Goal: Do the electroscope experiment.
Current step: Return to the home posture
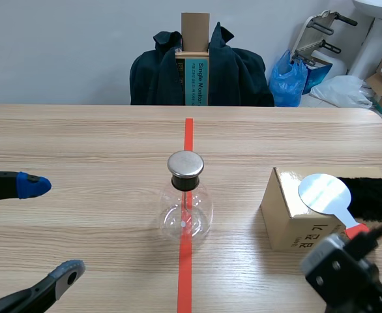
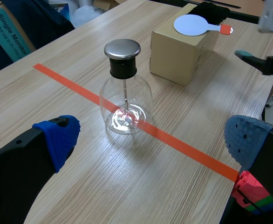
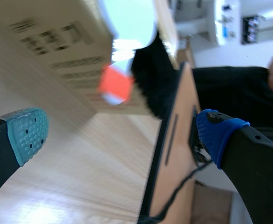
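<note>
Right wrist view smeared, edges clipping plenty

The print on the cardboard box [image 3: 48, 51] is a blur, no reading it. The pale disc [image 3: 127, 21] runs off past the picture's edge, and its red handle [image 3: 115, 85] is only a soft patch. In the scene view, the right arm [image 1: 347, 274] is cut off at the bottom corner. The black fur pad [image 1: 373, 195] sits partly behind the disc and is clipped at the side. Inside the glass flask [image 1: 186, 215], whatever hangs at the rod's foot is too small to tell.

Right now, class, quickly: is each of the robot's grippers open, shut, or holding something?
Left gripper: open, holding nothing, with the glass flask ahead of it.
Right gripper: open, holding nothing, near the cardboard box.
</note>
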Action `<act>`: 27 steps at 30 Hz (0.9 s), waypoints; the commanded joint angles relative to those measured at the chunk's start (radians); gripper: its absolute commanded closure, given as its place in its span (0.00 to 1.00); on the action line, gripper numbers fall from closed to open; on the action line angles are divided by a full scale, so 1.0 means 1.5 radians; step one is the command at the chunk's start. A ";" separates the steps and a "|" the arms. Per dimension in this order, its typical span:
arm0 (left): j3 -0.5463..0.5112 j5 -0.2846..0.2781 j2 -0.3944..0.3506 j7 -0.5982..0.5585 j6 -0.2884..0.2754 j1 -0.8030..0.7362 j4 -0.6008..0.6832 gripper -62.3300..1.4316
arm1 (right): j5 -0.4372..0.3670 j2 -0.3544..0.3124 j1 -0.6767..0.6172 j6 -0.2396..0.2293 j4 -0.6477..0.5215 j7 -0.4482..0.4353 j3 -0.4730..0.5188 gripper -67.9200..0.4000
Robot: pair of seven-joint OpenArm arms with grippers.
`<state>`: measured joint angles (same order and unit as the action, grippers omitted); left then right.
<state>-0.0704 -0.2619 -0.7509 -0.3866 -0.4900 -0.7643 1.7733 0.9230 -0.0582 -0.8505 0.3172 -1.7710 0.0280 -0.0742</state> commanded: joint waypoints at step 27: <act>0.006 -0.002 0.005 -0.008 0.001 0.004 0.000 0.00 | -0.701 -0.273 0.109 -0.441 -0.260 -0.122 0.054 0.01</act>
<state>-0.0704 -0.2577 -0.7509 -0.3862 -0.4900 -0.7643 1.7691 -0.1234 -0.4469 -0.6769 -0.3420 -2.1628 -0.1448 0.0051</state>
